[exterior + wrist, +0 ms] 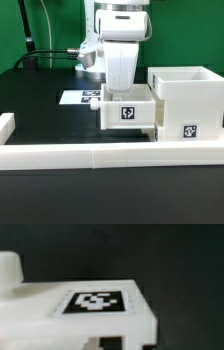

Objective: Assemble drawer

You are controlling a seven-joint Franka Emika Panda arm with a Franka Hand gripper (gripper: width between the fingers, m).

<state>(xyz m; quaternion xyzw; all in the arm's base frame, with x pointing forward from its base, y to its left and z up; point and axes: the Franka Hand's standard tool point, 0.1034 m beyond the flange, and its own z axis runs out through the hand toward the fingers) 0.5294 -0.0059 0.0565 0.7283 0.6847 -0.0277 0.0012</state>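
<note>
A white drawer tray (128, 115) with a black-and-white tag on its near face sits mid-table. Its right end meets the left side of the white cube-like housing (186, 98), which also bears a tag. My gripper (119, 96) reaches straight down onto the tray's far wall; its fingertips are hidden behind the near wall. It looks shut on the tray. In the wrist view a white tagged part (97, 301) fills the lower left of the frame very close up and blurred, and the fingers cannot be made out. The second tray is not in view.
The marker board (78, 97) lies flat behind the tray at the exterior view's left. The long low white border wall (90, 156) runs along the front, with a short piece (6, 124) at the left. Cables hang at the back left.
</note>
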